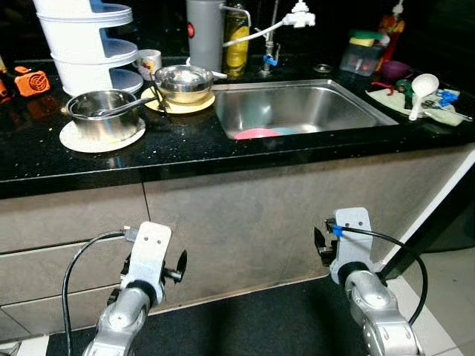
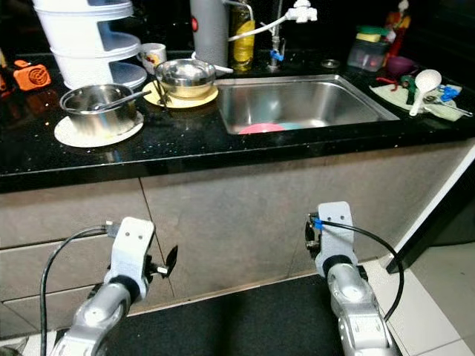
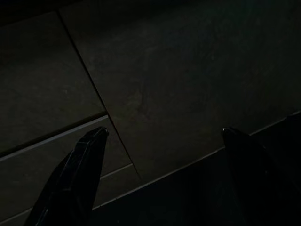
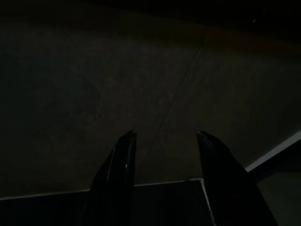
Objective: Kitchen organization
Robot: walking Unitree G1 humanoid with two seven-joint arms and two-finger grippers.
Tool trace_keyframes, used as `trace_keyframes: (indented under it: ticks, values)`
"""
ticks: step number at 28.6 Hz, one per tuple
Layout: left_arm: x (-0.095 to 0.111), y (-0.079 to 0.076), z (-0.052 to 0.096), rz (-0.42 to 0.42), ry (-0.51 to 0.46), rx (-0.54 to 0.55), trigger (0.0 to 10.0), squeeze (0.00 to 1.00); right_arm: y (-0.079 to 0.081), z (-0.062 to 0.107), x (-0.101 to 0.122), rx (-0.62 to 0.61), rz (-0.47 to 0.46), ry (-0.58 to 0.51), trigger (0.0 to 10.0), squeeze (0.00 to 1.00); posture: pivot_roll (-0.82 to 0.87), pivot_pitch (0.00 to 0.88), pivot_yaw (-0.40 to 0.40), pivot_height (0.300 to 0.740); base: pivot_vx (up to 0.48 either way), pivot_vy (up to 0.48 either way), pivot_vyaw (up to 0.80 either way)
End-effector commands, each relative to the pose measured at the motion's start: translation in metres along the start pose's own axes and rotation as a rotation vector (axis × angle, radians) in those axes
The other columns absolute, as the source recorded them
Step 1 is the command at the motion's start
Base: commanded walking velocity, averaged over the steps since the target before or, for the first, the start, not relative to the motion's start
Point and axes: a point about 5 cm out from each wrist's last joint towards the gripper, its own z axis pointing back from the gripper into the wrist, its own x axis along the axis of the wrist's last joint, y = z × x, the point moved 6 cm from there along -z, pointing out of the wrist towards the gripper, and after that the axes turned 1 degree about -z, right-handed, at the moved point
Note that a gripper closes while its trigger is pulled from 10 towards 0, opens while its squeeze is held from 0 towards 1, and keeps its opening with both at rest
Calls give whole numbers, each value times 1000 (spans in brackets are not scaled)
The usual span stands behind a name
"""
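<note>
1. stuff to sort sits on the black counter (image 1: pixel 185 144): a steel pot (image 1: pixel 102 113) with a utensil in it on a pale mat, left of the sink (image 1: pixel 297 107), and a shiny bowl-ish pan (image 1: pixel 183 81) on a yellow mat just beside the sink's left rim.
2. something pink and blue lies in the sink bottom, can't tell what.
3. white ladle (image 1: pixel 420 89) and small bits on a cloth at the right end, white stacked rack (image 1: pixel 87 37) back left.
4. left gripper (image 3: pixel 162 141) hangs low by the cabinet fronts, fingers spread wide, holding nothing.
5. right gripper (image 4: pixel 164 141) is low too, fingers apart but narrower, also empty.
6. my guess: nothing's started. lift an arm clear of the counter edge first, then come at the pot's rim from above, mind that loose utensil.
</note>
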Motion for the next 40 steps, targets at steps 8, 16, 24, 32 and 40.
trace_keyframes:
  ticks: [8,16,24,32,40]
  values:
    - [-7,-3,-11,16,8,-60,10000,0,12,-7,-14,15,-54,43,10000,0,42,0,-21,740,0,0,0]
    - [-3,-11,-19,23,-13,-103,10000,0,35,-14,-6,109,-19,11,10000,0,38,0,-16,740,0,0,0]
    - [2,-2,-21,115,-63,-62,10000,0,36,-15,-8,165,44,-11,10000,0,37,0,-22,740,0,0,800]
    - [4,1,-22,123,-72,-50,10000,0,39,-16,-5,176,43,-21,10000,0,38,0,-24,740,0,0,800]
    - [9,10,-25,172,-104,-5,10000,0,38,-18,-5,184,27,-25,10000,0,32,0,-24,740,0,0,800]
